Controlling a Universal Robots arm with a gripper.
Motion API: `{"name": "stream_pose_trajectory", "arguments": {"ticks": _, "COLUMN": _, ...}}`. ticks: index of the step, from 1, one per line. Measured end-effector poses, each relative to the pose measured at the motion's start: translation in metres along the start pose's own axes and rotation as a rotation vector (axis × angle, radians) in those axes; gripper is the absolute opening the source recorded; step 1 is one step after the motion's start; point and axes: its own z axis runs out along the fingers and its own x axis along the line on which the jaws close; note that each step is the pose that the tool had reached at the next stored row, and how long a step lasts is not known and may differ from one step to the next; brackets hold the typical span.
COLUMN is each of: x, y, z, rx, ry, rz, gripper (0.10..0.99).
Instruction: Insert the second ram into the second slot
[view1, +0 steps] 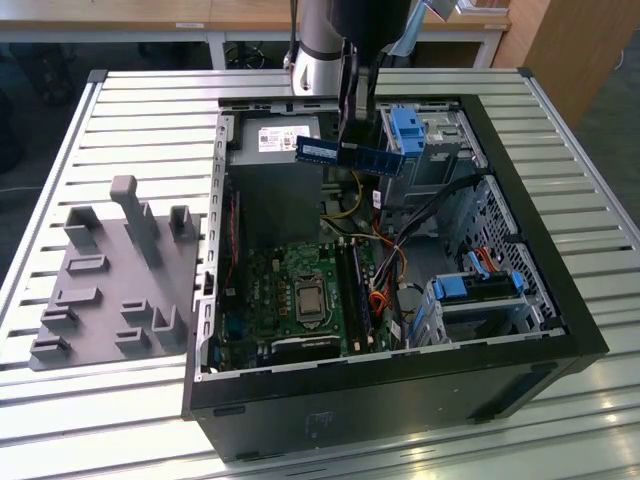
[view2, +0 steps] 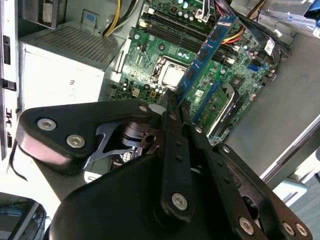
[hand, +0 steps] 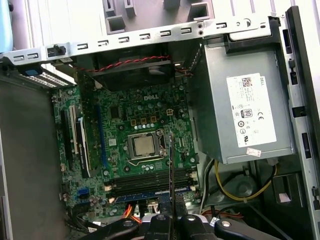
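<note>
Jaws clamped on second ram (view1: 318, 150), held high above motherboard (view1: 265, 285); open room round its edges.

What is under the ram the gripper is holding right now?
In the first wrist view, the second ram held by the gripper hangs over the memory slots; its edge covers a strip of them.

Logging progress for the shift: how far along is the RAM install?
One blue stick already looks seated on the motherboard. The gripper is shut on the second ram, held above the open case. Left: it is in no slot yet.
</note>
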Motion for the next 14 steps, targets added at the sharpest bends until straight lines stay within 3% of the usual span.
{"name": "stream_pose_trajectory", "arguments": {"ticks": 14, "x": 0.0000, "y": 0.0000, "z": 0.0000, "rx": 0.000, "ry": -0.0012, "rz": 0.029, "gripper": 0.137}}
